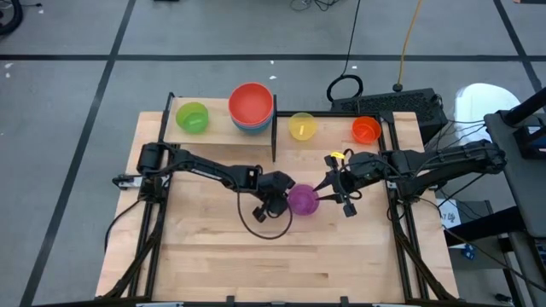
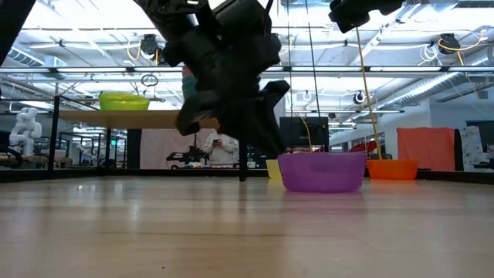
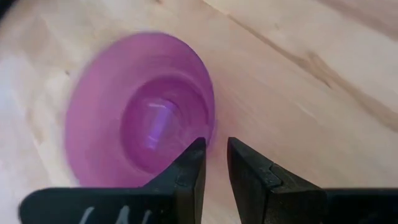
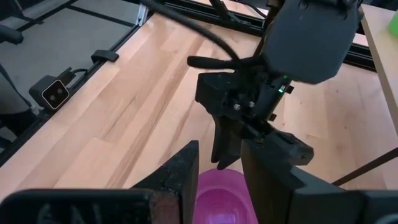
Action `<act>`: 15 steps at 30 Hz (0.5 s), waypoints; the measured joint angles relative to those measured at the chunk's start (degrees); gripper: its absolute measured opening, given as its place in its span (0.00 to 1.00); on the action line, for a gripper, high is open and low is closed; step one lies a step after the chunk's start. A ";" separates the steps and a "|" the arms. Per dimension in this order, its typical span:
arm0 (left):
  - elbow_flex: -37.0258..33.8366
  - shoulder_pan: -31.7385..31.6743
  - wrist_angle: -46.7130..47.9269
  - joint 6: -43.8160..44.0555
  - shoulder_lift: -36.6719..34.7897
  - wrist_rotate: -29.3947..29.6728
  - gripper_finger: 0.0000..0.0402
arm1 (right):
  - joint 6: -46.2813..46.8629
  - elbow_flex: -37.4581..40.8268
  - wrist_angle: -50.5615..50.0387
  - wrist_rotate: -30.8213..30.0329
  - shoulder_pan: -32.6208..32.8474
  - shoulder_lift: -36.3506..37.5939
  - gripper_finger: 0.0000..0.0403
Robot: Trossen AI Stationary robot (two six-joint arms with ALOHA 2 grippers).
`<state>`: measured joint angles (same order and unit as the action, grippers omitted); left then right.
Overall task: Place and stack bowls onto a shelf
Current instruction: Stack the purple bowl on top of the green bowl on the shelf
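on the wooden table (image 1: 213,247), the purple bowl (image 1: 304,199) sat centre frame, between the left gripper (image 1: 282,195) and right gripper (image 1: 329,189), both slightly open, holding nothing. it looked light, stiff, slippery; its rim seemed the best hold.

Both hands (image 1: 283,203) (image 1: 334,193) mid-table — fingers parted

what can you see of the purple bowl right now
The purple bowl is a small round bowl of translucent, plastic-looking material with a flat base and flaring wall. It stands upright and empty on the wooden table, out in front of the shelf, not on it. The left pincer has its fingers slightly apart right at the bowl's rim; whether they touch it is unclear. The right pincer hangs close on the other side, fingers apart.
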<state>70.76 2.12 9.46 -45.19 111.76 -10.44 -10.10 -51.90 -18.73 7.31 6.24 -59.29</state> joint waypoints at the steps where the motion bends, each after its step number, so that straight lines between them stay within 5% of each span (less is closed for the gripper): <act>1: 0.00 -0.01 0.67 -0.52 0.09 -0.03 0.18 | -0.01 0.00 -0.01 0.00 0.00 0.00 0.29; 15: 1.50 0.32 -1.65 -7.23 -1.44 6.17 0.18 | -0.65 0.00 -2.17 -0.02 0.00 0.00 0.29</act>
<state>72.26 2.44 7.81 -52.42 110.32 -4.27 -10.74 -51.90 -20.90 7.29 6.24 -59.29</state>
